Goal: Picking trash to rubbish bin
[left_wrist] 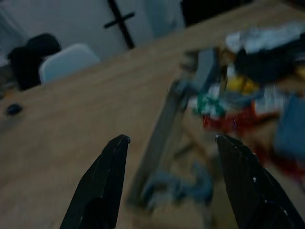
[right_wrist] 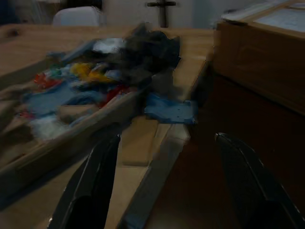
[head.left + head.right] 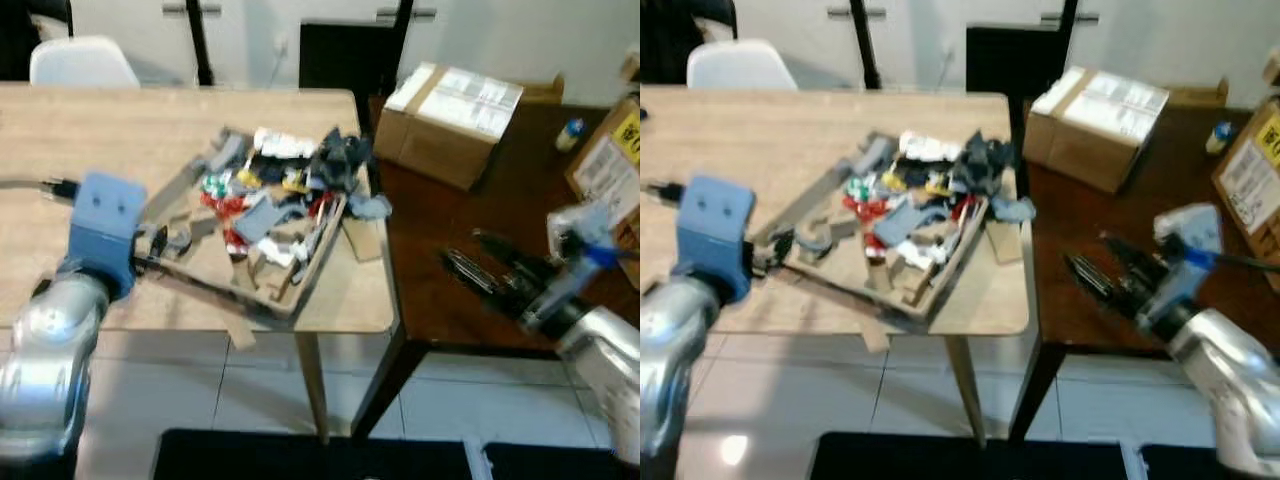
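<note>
A flat cardboard tray (image 3: pixel 300 288) lies on the light wooden table (image 3: pixel 90 140), heaped with trash (image 3: pixel 280 185): red, yellow, green, blue-grey and black scraps and a white wrapper. A blue-grey scrap (image 3: pixel 372 207) and a cardboard piece (image 3: pixel 365 240) lie beside the tray near the table's right edge. My left gripper (image 1: pixel 171 139) is open, well above the table at the tray's left corner, with nothing between its fingers. My right gripper (image 2: pixel 167 137) is open over the dark table, pointing at the tray's right side from a short way off.
A dark brown table (image 3: pixel 450 210) adjoins on the right and carries a cardboard box (image 3: pixel 450 110) and more boxes (image 3: pixel 610 160) at the far right. A white chair (image 3: pixel 80 60) stands behind the wooden table. White tiled floor lies below.
</note>
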Robot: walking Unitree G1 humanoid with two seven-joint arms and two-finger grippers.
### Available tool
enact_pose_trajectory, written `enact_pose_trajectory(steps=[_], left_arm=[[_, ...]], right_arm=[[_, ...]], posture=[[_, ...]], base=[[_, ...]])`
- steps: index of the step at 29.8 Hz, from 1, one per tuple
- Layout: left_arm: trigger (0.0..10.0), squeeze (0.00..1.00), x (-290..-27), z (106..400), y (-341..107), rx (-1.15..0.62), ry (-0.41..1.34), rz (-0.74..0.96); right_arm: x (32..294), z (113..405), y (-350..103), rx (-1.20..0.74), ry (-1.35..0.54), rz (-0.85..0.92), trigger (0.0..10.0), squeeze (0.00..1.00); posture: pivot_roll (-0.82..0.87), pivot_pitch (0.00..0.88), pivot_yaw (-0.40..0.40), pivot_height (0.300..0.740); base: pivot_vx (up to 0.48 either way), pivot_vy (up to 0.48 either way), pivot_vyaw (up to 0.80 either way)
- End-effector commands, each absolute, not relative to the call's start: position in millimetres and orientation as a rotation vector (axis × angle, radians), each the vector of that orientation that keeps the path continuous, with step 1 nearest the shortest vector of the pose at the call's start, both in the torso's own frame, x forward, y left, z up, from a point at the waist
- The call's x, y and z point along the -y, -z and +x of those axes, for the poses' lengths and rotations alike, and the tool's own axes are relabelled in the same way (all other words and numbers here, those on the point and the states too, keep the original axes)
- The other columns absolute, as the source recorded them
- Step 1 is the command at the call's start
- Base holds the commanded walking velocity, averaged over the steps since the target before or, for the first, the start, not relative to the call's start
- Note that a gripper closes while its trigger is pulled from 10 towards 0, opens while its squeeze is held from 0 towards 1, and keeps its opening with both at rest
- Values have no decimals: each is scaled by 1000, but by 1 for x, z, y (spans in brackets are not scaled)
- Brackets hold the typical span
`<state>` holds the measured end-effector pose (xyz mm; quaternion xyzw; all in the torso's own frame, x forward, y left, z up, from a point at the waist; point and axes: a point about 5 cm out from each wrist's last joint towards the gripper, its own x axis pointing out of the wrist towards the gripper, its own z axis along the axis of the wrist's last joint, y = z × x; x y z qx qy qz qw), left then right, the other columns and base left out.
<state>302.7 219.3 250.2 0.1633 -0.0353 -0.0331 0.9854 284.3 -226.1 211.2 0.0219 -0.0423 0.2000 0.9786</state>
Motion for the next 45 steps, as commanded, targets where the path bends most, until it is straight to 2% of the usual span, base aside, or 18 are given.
enact_pose_trajectory(steps=[1,7,9,10,18,22,23,24,25,30,35,45], left_arm=[[10000,1000,-217,317,-242,48,114,273],[10000,1000,-200,354,-240,63,334,174],[10000,1000,-199,360,-237,62,369,168],[10000,1000,-200,372,-234,46,398,137],[10000,1000,-201,384,-229,-27,477,89],[10000,1000,-198,383,-226,-43,665,1],[10000,1000,-198,383,-226,-43,665,1],[10000,796,-198,383,-226,-46,681,3],[10000,0,-198,383,-225,-51,689,18],[10000,0,-200,389,-214,-103,722,96],[10000,0,-204,393,-202,-164,646,203],[10000,0,-194,397,-201,-118,648,109]], right_arm=[[216,293,-205,67,-408,28,10000,0],[178,321,-206,79,-481,57,10000,0],[173,324,-205,80,-489,51,10000,0],[164,331,-205,87,-506,61,10000,0],[157,336,-208,102,-512,79,10000,0],[157,331,-207,104,-533,71,10000,0],[157,331,-207,104,-533,71,10000,0],[157,331,-207,104,-533,69,10000,0],[158,331,-207,104,-530,73,10000,0],[159,327,-202,109,-510,88,10000,0],[156,322,-199,107,-505,103,10000,0],[155,319,-204,126,-499,107,10000,0]], posture=[[101,110,15,740],[98,113,30,740],[97,115,31,740],[96,118,36,740],[92,130,50,740],[87,135,54,740],[87,135,54,740],[87,135,54,740],[87,135,54,740],[88,133,48,740],[83,131,54,740],[72,147,58,740]], base=[[0,0,0],[0,0,0],[0,0,0],[0,0,0],[0,0,0],[0,0,0],[0,0,0],[0,0,0],[0,0,0],[0,0,0],[0,0,0],[0,0,0]])
